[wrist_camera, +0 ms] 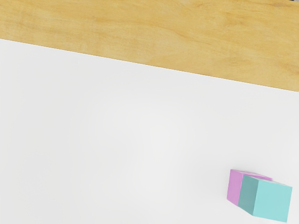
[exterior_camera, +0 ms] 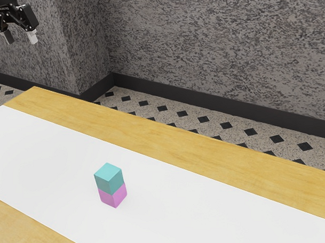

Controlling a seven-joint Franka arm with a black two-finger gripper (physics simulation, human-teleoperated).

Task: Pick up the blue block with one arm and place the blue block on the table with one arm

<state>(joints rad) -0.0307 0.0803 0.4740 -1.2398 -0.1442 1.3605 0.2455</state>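
Apparently at the approach step — ahead of any grasp on the teal-blue cube (exterior_camera: 109, 172), stacked on top of the orchid-pink cube (exterior_camera: 113, 196), just left of centre in the lower part of the exterior view and at the lower right of the wrist view. High in the upper left of the exterior view, the black two-finger gripper (exterior_camera: 21, 39), spread open, pinching nothing, well apart from both cubes. Next, probably: travel over to the stack, line up above the teal-blue cube, descend with a finger on each of two opposite sides, close, lift straight up. Better to stay level with the upper cube — too low a grip, and a risk of dragging the pink one along. Then set down flat on the white strip (exterior_camera: 213, 208) beside the pink cube and release. Instead of a container, just that pink cube as support, on the white strip across the wooden tabletop (exterior_camera: 204, 147).
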